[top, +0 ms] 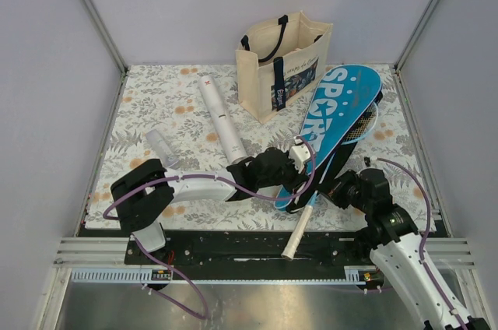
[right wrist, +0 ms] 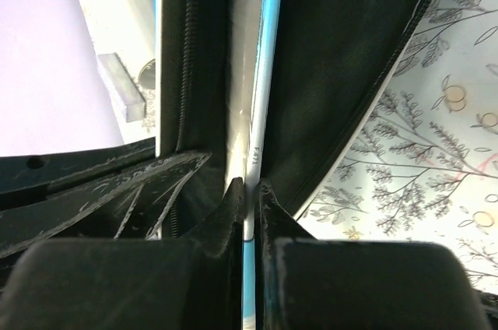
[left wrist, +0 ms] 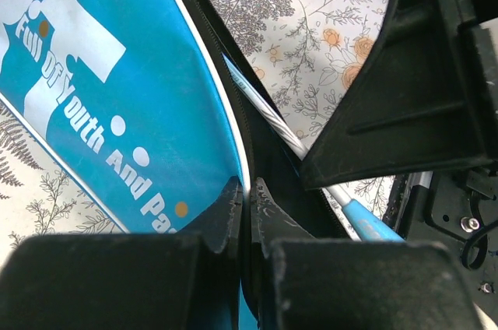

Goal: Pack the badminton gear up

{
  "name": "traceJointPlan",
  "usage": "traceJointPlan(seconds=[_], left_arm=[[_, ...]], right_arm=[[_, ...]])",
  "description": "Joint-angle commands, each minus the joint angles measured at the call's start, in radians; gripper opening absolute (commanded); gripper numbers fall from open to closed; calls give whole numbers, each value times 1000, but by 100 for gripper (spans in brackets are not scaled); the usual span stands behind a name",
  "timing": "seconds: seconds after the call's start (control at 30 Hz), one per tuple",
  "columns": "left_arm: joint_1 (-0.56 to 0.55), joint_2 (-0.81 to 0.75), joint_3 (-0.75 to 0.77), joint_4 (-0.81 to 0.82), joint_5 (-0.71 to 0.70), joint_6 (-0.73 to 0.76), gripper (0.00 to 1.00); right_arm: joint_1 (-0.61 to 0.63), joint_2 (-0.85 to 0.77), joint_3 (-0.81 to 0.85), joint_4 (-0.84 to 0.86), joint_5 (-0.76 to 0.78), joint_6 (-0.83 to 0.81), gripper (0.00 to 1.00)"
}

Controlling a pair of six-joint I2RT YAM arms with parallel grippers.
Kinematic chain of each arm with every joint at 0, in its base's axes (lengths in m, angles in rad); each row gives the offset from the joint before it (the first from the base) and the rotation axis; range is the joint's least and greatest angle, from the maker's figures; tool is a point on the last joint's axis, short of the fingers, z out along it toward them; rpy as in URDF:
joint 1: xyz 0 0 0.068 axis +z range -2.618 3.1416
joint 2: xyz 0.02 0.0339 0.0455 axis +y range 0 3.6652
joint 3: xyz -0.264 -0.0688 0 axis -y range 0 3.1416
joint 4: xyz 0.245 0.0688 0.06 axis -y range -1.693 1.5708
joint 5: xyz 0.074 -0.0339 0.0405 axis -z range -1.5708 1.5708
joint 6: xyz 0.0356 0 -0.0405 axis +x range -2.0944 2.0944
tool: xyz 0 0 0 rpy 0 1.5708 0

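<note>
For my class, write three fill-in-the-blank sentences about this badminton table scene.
The blue case is lettered ___. In the overhead view, the white tube lies to the ___ of that case. The racket pokes its white handle out of the ___.
Missing words: SPORT; left; case.
</note>
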Motion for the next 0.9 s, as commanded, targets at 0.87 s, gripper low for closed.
traceJointPlan(seconds=[0.87], left_arm=[[-2, -106, -102, 186, 110, -3, 0]], right_arm=[[-151, 355, 71, 504, 222, -108, 0]])
